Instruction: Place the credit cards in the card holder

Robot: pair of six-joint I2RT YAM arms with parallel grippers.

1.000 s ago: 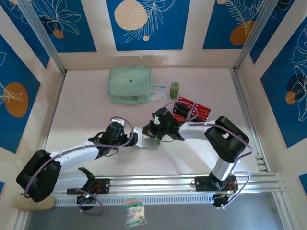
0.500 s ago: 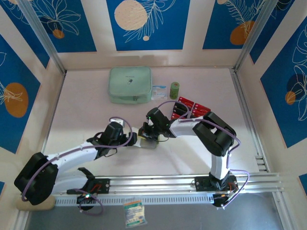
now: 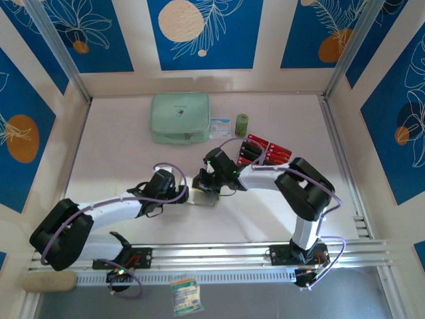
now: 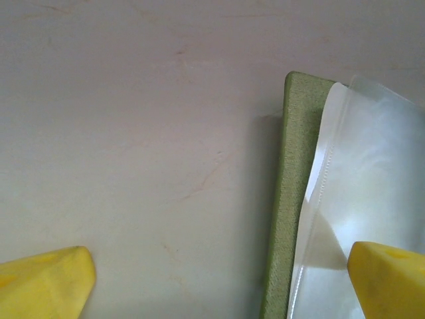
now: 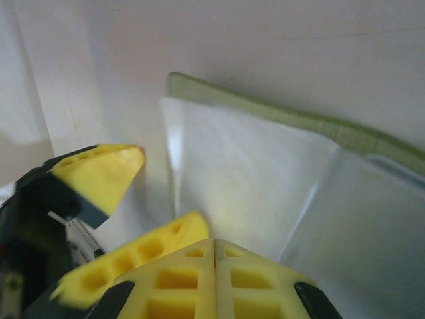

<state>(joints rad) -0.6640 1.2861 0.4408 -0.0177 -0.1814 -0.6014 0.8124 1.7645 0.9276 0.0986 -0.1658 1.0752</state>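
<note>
The olive-green card holder (image 3: pixel 210 199) lies open on the table between both grippers, its clear inner sleeves facing up (image 4: pixel 372 186). My left gripper (image 3: pixel 188 195) is open and straddles its left edge (image 4: pixel 285 199); one yellow fingertip (image 4: pixel 388 279) is over the sleeve and the other (image 4: pixel 46 282) over bare table. My right gripper (image 5: pixel 214 279) is shut with nothing visible between its fingers, tips low over the sleeve (image 5: pixel 252 179). The left gripper's fingers (image 5: pixel 99 173) show close beside it. Red and dark credit cards (image 3: pixel 265 149) stand grouped to the right, behind the right arm.
A pale mint zip pouch (image 3: pixel 180 117) lies at the back, with a small packet (image 3: pixel 220 127) and a green cylinder (image 3: pixel 242 124) to its right. The arm rail (image 3: pixel 219 256) runs along the near edge. Another packet (image 3: pixel 186 296) lies below the rail.
The right gripper has barely moved, still over the card holder, and stayed shut. The left arm shifted slightly, its gripper still open at the holder.
</note>
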